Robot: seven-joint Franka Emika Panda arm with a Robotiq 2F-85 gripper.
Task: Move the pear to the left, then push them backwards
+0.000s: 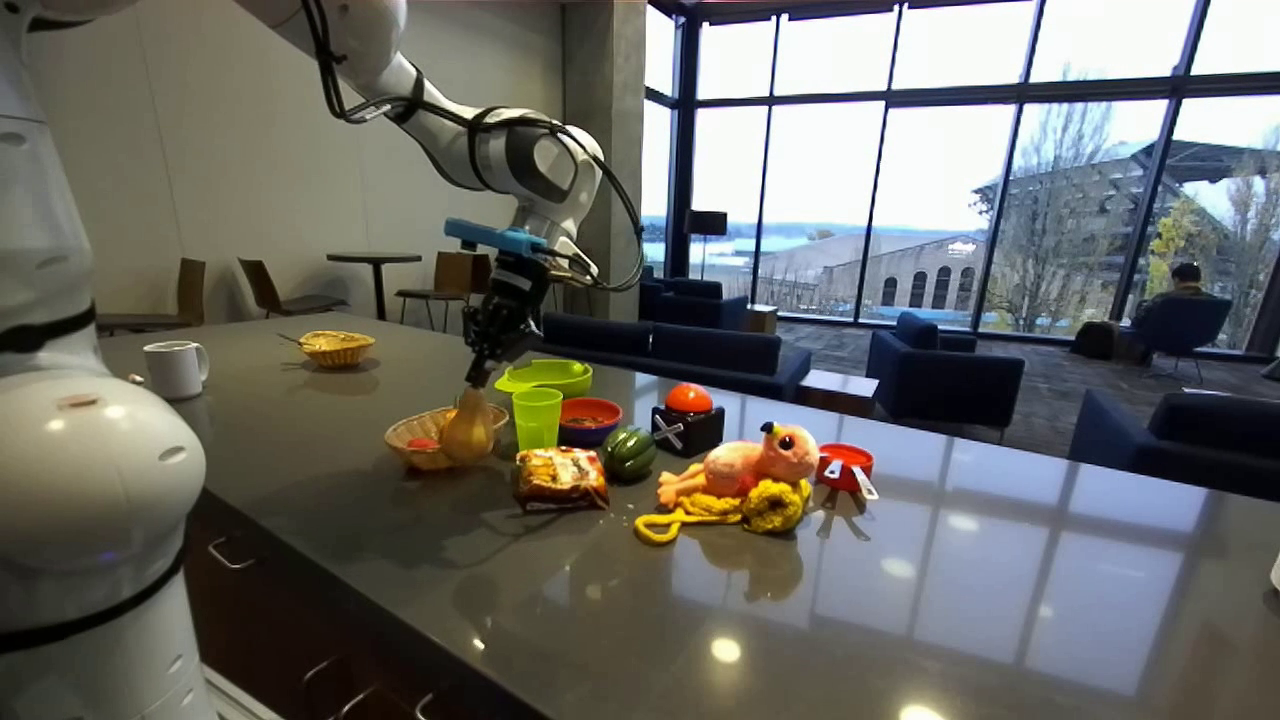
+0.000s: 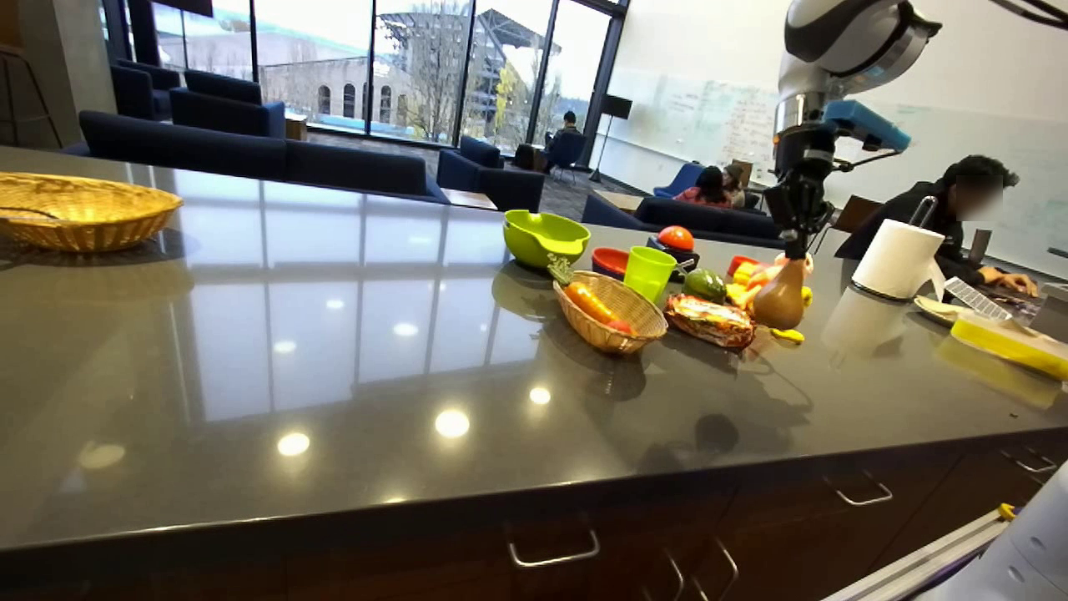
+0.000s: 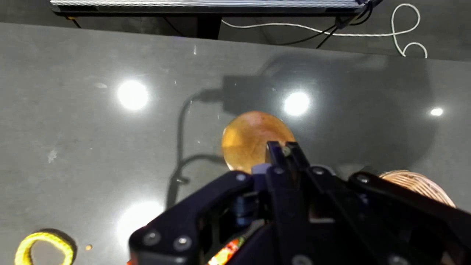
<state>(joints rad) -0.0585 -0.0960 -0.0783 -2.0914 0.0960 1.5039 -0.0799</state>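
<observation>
While fingers [image 2: 796, 244] pinch its narrow end, pear [image 2: 779, 300] beneath, hanging.

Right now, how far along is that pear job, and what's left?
Grasping looks done: the tool is shut on the narrow end of the pear. Lifting does too: what seems its dark reflection lies apart on the counter in an exterior view. In hand is the carry, presumably leftward; these stills can't confirm direction. Remaining, likely: lowering it and pushing backwards, since it hangs from the tool.
</observation>
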